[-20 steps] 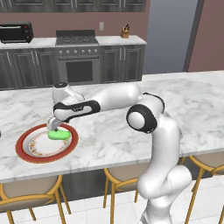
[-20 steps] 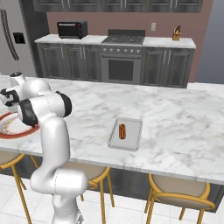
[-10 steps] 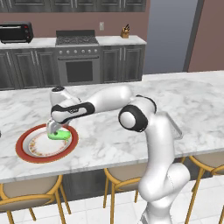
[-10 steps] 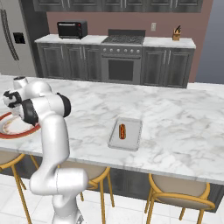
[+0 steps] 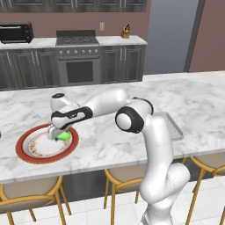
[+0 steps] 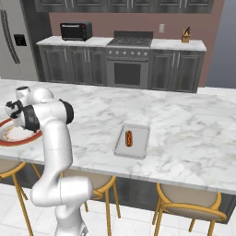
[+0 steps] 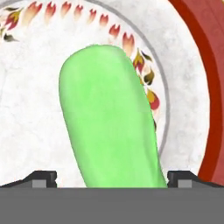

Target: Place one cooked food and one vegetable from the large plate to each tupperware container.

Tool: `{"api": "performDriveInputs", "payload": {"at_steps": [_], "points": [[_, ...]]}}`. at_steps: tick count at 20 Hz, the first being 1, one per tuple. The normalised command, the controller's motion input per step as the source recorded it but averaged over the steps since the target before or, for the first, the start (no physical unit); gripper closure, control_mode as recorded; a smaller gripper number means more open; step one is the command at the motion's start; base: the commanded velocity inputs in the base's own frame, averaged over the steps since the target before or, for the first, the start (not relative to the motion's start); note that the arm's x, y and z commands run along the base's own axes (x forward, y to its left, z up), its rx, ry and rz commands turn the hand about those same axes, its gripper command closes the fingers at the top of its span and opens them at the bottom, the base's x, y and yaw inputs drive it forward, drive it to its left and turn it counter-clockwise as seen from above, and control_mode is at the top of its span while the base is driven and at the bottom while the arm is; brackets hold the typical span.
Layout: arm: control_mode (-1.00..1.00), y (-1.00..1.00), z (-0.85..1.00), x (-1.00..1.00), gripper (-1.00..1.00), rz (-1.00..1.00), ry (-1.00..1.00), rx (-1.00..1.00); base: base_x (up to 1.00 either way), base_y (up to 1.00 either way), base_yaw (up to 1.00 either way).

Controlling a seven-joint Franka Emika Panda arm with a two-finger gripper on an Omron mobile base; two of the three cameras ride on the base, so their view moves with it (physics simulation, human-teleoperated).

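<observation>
— How does the arm sit?

— It reaches far across the marble counter (image 5: 132, 145), bent at the elbow, with the hand pointed down over the plate (image 5: 25, 150). The gripper (image 5: 57, 135) hangs low over the right part of the plate. In the hand view, its two dark fingertips (image 7: 43, 178) stand wide apart — the jaws are open, closed on nothing.

— And what lies between them?

— A green vegetable (image 7: 109, 118), long and smooth with a rounded end, pale bright green. It lies on the plate and runs straight away from the jaws, its near end between the two tips. Whether the tips touch it I cannot tell.

— The plate itself?

— Round, with a broad red rim (image 7: 205, 70), a white middle and a ring of small orange flame marks. The rim curves past the right-hand tip.

— Anything else about?

— Well off to the arm's other side, far from the jaws, a shallow grey container (image 6: 138, 146) sits on the counter with a hot dog (image 6: 129, 137) in it. In the left base view the arm's own elbow partly covers a grey container (image 5: 175, 129). Behind the counter stand a stove (image 6: 128, 62), a toaster oven (image 6: 76, 31) and a knife block (image 6: 185, 36). Stools (image 5: 26, 200) line the near edge.
</observation>
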Motion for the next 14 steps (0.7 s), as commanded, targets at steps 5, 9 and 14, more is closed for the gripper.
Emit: {"api": "performDriveInputs", "payload": {"at_steps": [5,9,14], "points": [[-1.00,0.00,-0.38,0.06,-1.00,0.08,0.00,0.00,0.00,0.00,0.00],[-1.00,0.01,-0.23,0.00,1.00,0.09,0.00,0.02,0.00,0.00,0.00],[-1.00,-0.15,0.00,-0.44,1.00,0.02,-0.01,0.04,0.00,0.00,0.00]]}}
